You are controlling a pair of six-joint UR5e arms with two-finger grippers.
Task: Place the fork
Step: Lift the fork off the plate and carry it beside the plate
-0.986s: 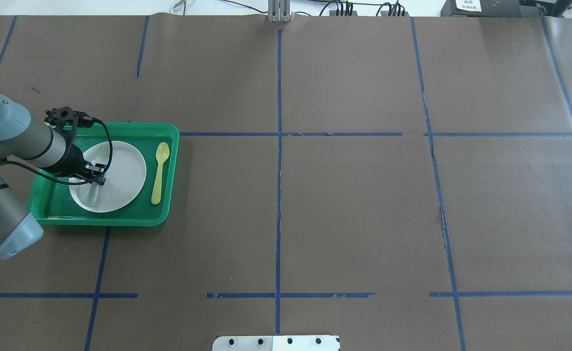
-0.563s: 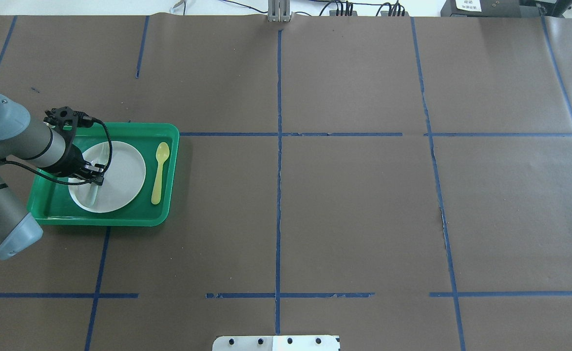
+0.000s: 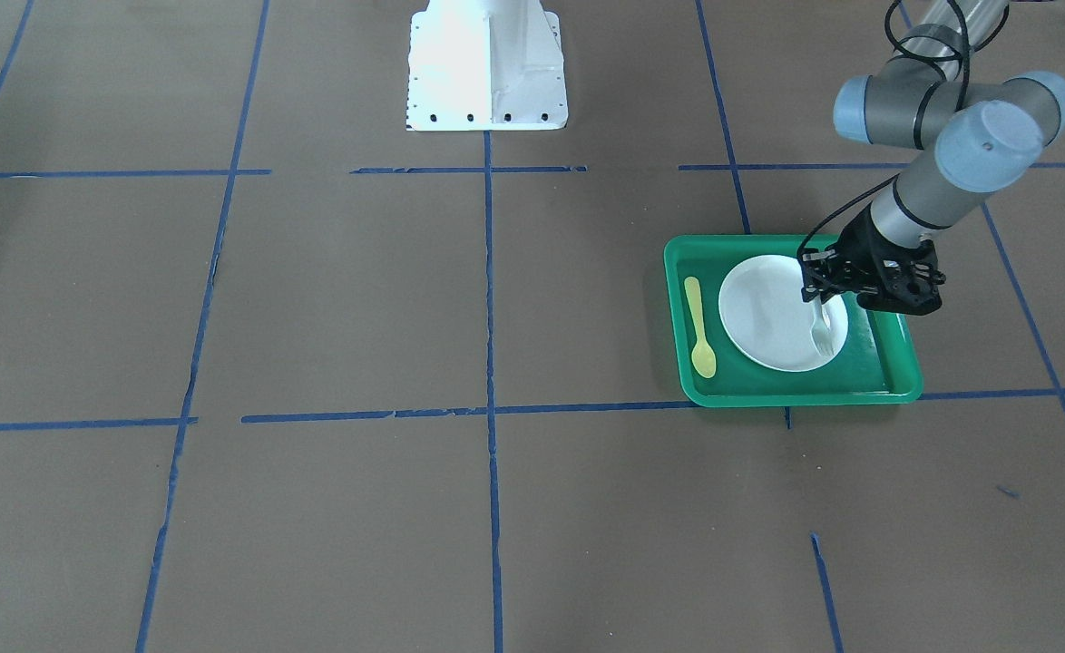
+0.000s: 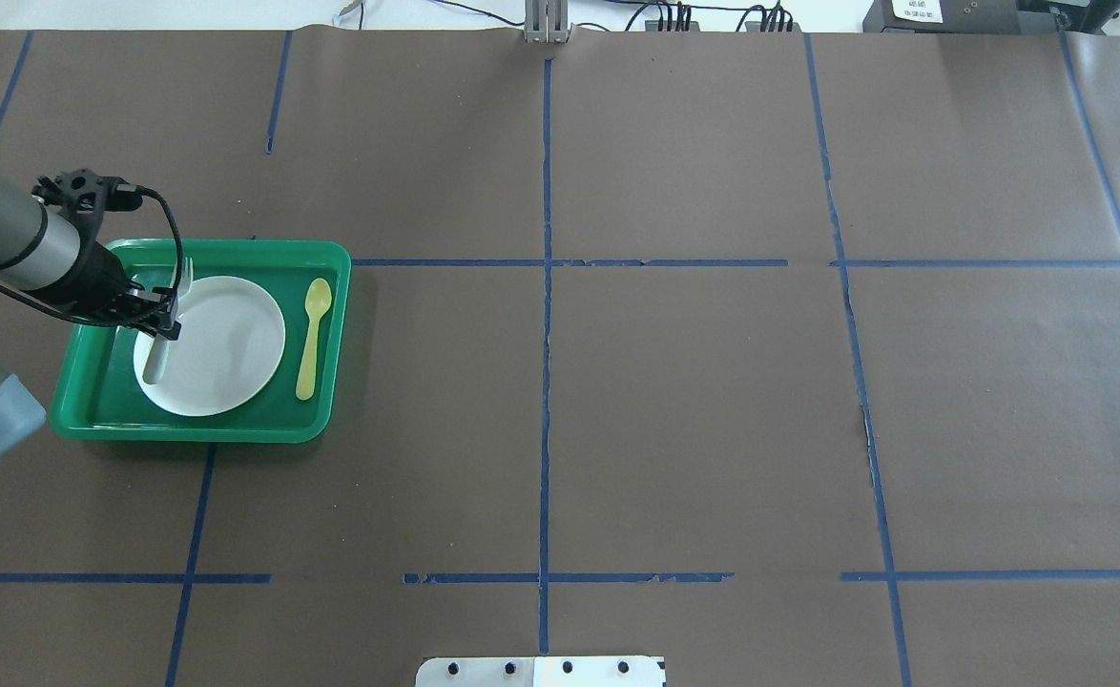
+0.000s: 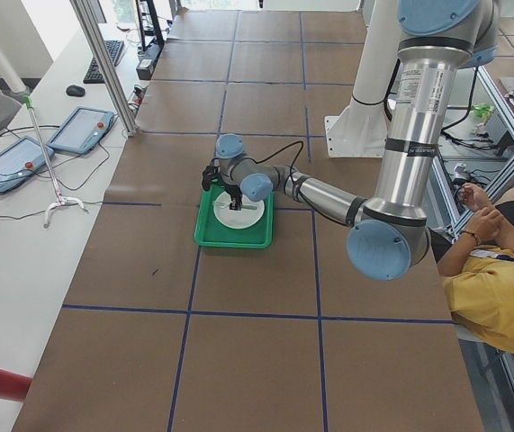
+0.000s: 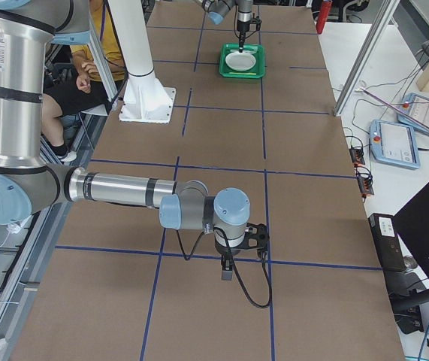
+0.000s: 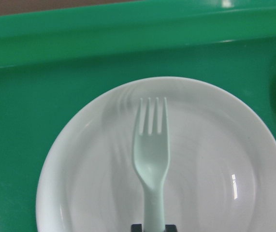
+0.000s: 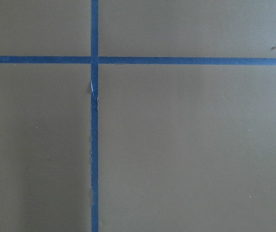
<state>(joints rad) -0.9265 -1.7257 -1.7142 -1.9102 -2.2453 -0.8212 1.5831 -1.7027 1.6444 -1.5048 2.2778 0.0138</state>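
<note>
The pale translucent fork (image 4: 167,322) is held by its handle in my left gripper (image 4: 161,326), which is shut on it. It hangs a little above the inner left part of the white plate (image 4: 226,343), tines pointing to the far side. The plate lies in the green tray (image 4: 236,250). In the left wrist view the fork (image 7: 151,145) casts a shadow on the plate (image 7: 215,169). The front view shows the gripper (image 3: 821,297), fork (image 3: 822,334) and plate (image 3: 768,313). My right gripper (image 6: 227,271) points down at bare table far from the tray; I cannot tell whether it is open or shut.
A yellow spoon (image 4: 312,334) lies in the tray to the right of the plate. The tray (image 3: 796,399) sits on brown paper crossed by blue tape lines. The white robot base (image 3: 487,63) stands at the table's near edge. A seated person (image 5: 500,261) is beside the table.
My left gripper has risen with the fork. The fork has gone from the plate's inner left part to a little above it.
</note>
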